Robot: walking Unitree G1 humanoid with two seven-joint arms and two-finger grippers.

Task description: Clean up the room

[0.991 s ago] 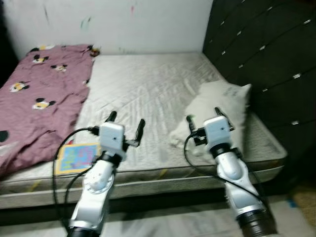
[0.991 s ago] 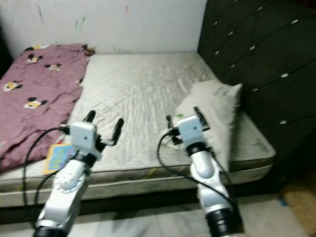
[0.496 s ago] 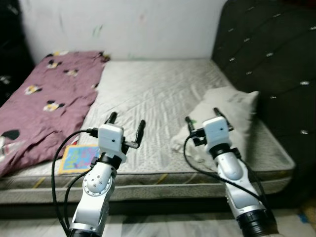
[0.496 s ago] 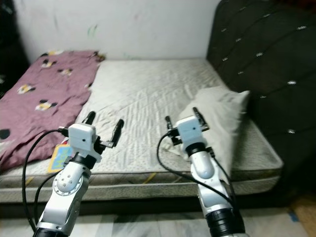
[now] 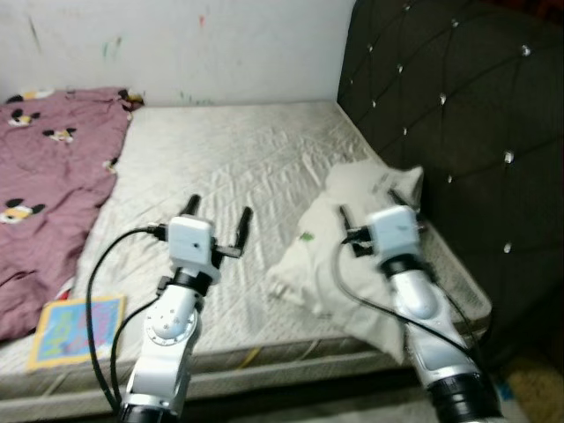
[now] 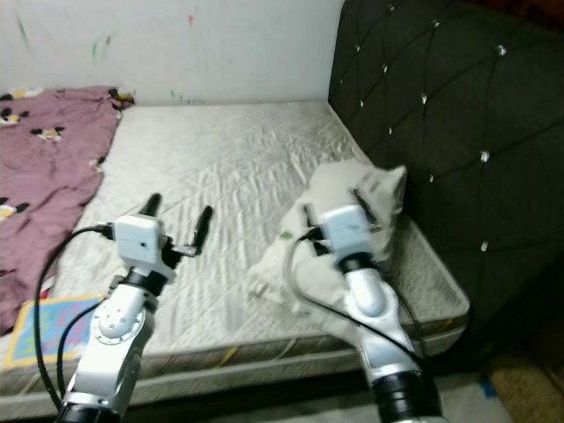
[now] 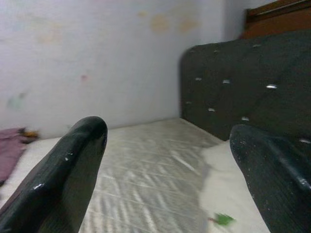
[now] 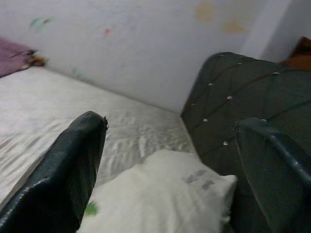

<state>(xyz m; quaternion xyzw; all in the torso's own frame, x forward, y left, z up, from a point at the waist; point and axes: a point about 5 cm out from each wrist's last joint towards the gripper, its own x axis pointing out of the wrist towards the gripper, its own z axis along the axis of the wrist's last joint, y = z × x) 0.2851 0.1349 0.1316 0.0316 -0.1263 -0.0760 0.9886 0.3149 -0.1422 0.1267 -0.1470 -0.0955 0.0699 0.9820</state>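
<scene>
A white pillow (image 5: pixel 339 242) lies crumpled on the bare grey mattress (image 5: pixel 229 159), close to the dark tufted headboard (image 5: pixel 449 132). My right gripper (image 5: pixel 377 210) hovers over the pillow with its fingers open and nothing between them; the right wrist view looks down on the pillow (image 8: pixel 165 194) just ahead. My left gripper (image 5: pixel 219 210) is open too, raised over the middle of the mattress to the left of the pillow. A pink cartoon-print blanket (image 5: pixel 40 176) covers the bed's left side. A colourful book (image 5: pixel 75 326) lies at the front left edge.
The white wall (image 5: pixel 176 44) runs behind the bed. The headboard stands along the bed's right side. The mattress's front edge (image 5: pixel 264 357) is just below my arms, with a strip of floor (image 5: pixel 529 388) at the lower right.
The whole view has swung to the right, so the headboard fills more of it and the blanket has slid left. Both arms hold the same raised pose, fingers open.
</scene>
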